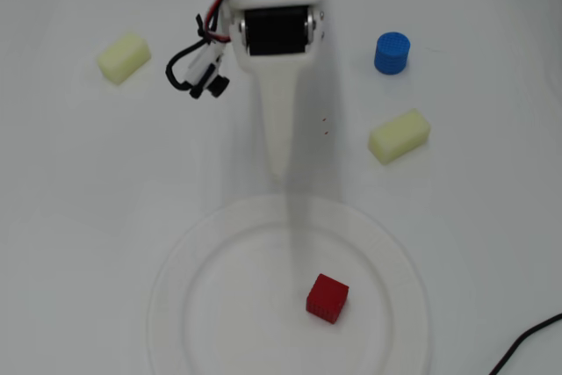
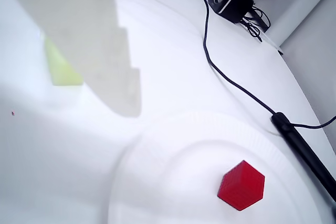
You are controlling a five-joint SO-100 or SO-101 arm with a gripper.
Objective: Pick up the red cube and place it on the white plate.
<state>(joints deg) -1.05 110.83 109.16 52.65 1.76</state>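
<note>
The red cube lies inside the white plate, on the flat inner part, a little to the right of the middle and a little above it in the overhead view. Nothing touches it. In the wrist view the same cube sits on the plate with one corner turned to the camera, and its ribbed surface is easy to see.

The arm reaches in from the top of the overhead view. Its white fingers point down toward the plate and end just above the plate's upper rim, well apart from the cube. From above I see only one narrow white shape, and in the wrist view only one pale finger, blurred, so I cannot tell if the fingers are wide or narrow. They hold nothing that I can see.

On the worktop there are two pale yellow blocks, one at the upper left and one at the right. A blue cylinder stands near the right block, above it. A black cable runs across the worktop in the wrist view, past the plate's far side.
</note>
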